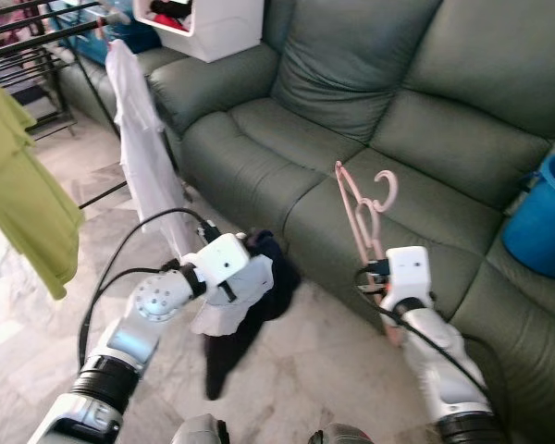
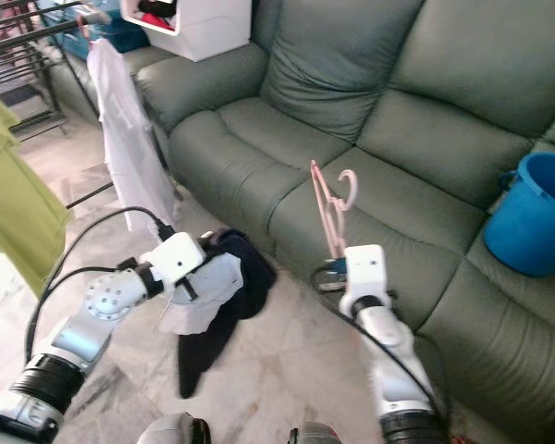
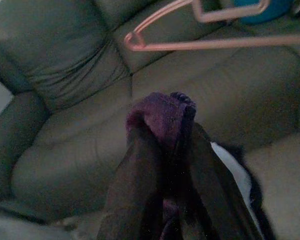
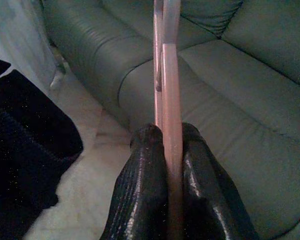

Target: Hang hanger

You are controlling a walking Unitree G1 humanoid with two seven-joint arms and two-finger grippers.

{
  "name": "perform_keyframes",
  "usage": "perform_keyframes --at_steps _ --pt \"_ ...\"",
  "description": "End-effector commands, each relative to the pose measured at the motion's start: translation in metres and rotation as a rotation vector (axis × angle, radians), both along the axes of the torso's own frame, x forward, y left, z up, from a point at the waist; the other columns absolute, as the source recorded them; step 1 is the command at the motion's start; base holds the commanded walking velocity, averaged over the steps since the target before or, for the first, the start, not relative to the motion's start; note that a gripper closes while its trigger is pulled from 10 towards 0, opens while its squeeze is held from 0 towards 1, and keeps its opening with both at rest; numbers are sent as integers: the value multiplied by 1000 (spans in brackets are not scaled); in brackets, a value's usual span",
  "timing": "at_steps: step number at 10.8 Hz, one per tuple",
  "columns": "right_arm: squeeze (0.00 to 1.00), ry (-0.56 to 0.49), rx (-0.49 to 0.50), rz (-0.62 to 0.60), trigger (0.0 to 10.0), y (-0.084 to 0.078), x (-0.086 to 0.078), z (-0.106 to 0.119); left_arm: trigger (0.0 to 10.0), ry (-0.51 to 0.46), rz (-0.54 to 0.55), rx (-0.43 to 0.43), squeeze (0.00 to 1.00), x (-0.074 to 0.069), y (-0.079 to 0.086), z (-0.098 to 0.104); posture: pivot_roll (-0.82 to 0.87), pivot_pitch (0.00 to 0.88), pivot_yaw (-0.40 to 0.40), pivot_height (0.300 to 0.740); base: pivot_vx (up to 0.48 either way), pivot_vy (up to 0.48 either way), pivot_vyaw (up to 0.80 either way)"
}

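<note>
Dark green leather sofa (image 1: 370, 120) is filling the upper right of the head views, running diagonally; pale marble floor (image 1: 287, 370) is taking the lower left. Black metal drying rack (image 1: 28, 46) is sitting at upper left, with a yellow-green shirt (image 1: 23, 199) hanging at the left edge and a white shirt (image 1: 148, 157) hanging beside the sofa arm. White box (image 1: 213, 23) is resting on the sofa arm at top centre. Blue plastic bucket (image 2: 532, 213) is sitting on the sofa seat at the right edge.

Left tool (image 3: 165, 150) is sitting lower centre-left of the head views, just in front of the sofa edge, clenching a dark purple-black garment (image 1: 259, 305) bunched with a pale cloth (image 1: 231, 301); the garment is dangling toward the floor.

Right tool (image 4: 167, 145) is sitting lower centre-right, against the sofa front, fingers clamping the bottom of a thin pink plastic hanger (image 1: 361, 208). Hanger is standing upright above the tool, hook at top curling right, in front of the seat cushions. Hanger is well apart from the rack.
</note>
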State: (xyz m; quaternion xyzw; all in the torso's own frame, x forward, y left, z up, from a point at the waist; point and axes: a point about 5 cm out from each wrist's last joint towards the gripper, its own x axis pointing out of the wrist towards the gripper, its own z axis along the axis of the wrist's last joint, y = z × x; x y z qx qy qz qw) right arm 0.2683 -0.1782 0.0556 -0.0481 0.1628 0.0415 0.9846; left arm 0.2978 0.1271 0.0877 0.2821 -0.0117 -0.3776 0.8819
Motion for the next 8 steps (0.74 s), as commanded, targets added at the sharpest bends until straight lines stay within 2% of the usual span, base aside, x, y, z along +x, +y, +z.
perform_keyframes --at_steps 1,3,4,6,8 --pt "0 -15 1 2 10000 -4 5 6 10000 -61 7 -7 0 11 0 15 -64 57 -30 740 0 0 0" --pt "0 -18 -2 -4 10000 -4 7 7 10000 -74 0 -11 0 13 -3 18 -66 58 -25 740 0 0 0" --pt "0 -5 12 37 10000 -1 5 5 10000 -88 1 -6 0 13 -3 18 -63 59 -25 740 0 0 0" --pt "0 20 -21 220 10000 2 2 10 10000 -180 37 106 0 25 9 25 -63 63 -22 740 0 0 0" --pt "0 72 -77 379 10000 -6 0 15 10000 -253 97 248 0 48 21 35 -66 59 -20 740 0 0 0"
